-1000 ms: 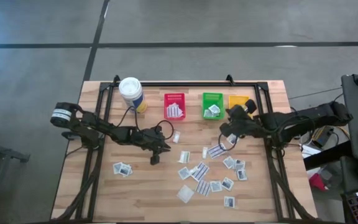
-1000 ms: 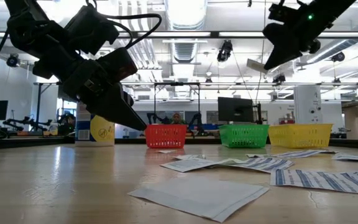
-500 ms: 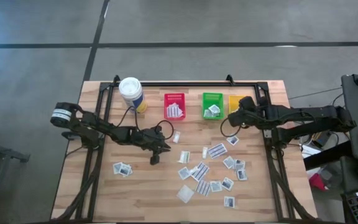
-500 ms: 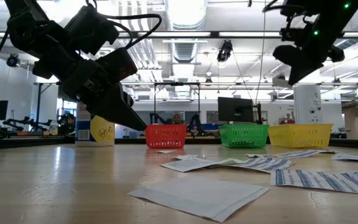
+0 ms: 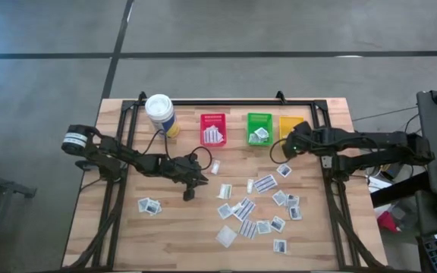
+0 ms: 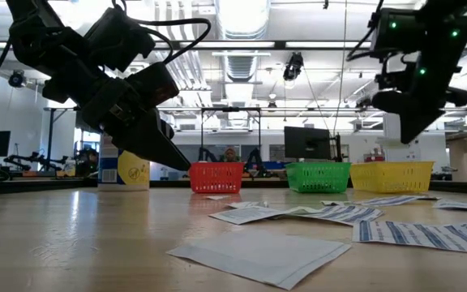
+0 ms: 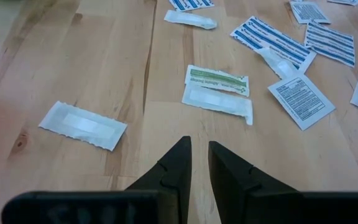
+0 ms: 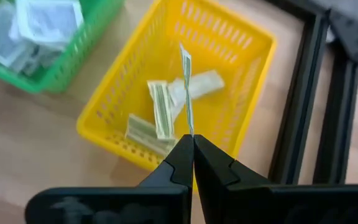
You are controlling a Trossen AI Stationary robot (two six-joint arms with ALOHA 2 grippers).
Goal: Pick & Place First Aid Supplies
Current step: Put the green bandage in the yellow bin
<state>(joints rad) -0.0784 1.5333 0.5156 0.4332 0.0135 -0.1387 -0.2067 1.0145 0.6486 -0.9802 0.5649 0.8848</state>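
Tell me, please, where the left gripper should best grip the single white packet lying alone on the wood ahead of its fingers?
Probably from straight above, across the white packet's short width: it lies flat, oblong, clear of neighbours. The left gripper stands slightly open.

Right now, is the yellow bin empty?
No: in the right wrist view the yellow bin already holds several packets.

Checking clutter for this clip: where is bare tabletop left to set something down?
Bare wood lies along the table's left edge, left of the lone packet pair, and between canister and left gripper. Crowded: the scattered packets right of centre, and the back edge holding red bin, green bin, yellow bin.
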